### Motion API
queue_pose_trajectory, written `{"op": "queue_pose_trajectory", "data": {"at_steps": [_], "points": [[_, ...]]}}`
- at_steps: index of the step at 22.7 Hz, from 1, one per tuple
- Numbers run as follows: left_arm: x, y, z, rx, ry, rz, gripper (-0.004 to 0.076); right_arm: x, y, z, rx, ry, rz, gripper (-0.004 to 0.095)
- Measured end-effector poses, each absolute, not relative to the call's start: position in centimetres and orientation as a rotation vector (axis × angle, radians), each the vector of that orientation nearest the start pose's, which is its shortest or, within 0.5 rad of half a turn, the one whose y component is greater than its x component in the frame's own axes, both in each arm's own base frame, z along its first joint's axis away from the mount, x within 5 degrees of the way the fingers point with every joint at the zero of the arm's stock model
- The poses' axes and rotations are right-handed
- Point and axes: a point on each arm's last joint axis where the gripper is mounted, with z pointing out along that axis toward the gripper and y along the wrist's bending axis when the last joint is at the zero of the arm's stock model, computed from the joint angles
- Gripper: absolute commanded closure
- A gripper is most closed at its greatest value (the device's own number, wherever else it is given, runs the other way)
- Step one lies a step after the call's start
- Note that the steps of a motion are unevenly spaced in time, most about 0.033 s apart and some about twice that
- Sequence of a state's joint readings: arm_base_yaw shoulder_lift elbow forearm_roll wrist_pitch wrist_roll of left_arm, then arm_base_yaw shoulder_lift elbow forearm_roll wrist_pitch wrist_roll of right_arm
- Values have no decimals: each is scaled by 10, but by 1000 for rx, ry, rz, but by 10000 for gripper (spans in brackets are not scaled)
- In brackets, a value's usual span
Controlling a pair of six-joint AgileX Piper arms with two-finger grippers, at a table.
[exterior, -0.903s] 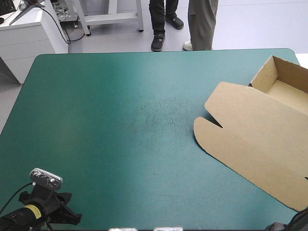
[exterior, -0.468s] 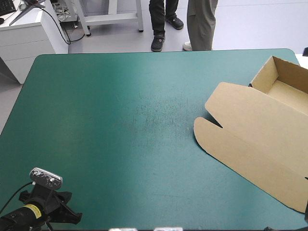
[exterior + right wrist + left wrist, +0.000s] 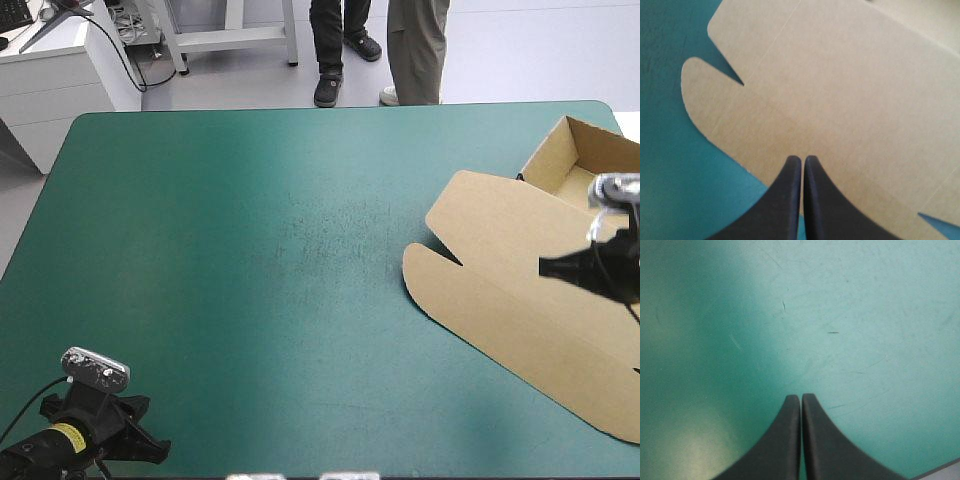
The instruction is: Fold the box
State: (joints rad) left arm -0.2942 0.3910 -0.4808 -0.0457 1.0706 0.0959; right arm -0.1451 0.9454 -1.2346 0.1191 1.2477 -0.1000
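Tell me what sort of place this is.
Probably a robotics lab bench: a left end effector and a right end effector hang over one table with a teal-green cover, where a brown box lies part-folded.

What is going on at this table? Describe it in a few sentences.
A two-armed robot is working on a brown box, which lies at the right side of the table as an open tray with its lid flat. The right gripper is over the lid, shut and holding nothing. The left gripper, also shut, is over bare table near the front left corner.
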Motion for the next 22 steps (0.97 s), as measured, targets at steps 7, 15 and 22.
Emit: {"op": "queue_pose_trajectory", "data": {"at_steps": [7, 15, 22], "points": [[50, -19, 261, 467, 2424, -148, 732, 69, 5, 362, -12, 2398, 91, 907], [50, -19, 261, 464, 2425, -152, 732, 24, 13, 293, -69, 2352, 77, 908], [56, -22, 269, 440, 2324, -170, 732, 26, 16, 272, -126, 2351, 106, 908]]}}
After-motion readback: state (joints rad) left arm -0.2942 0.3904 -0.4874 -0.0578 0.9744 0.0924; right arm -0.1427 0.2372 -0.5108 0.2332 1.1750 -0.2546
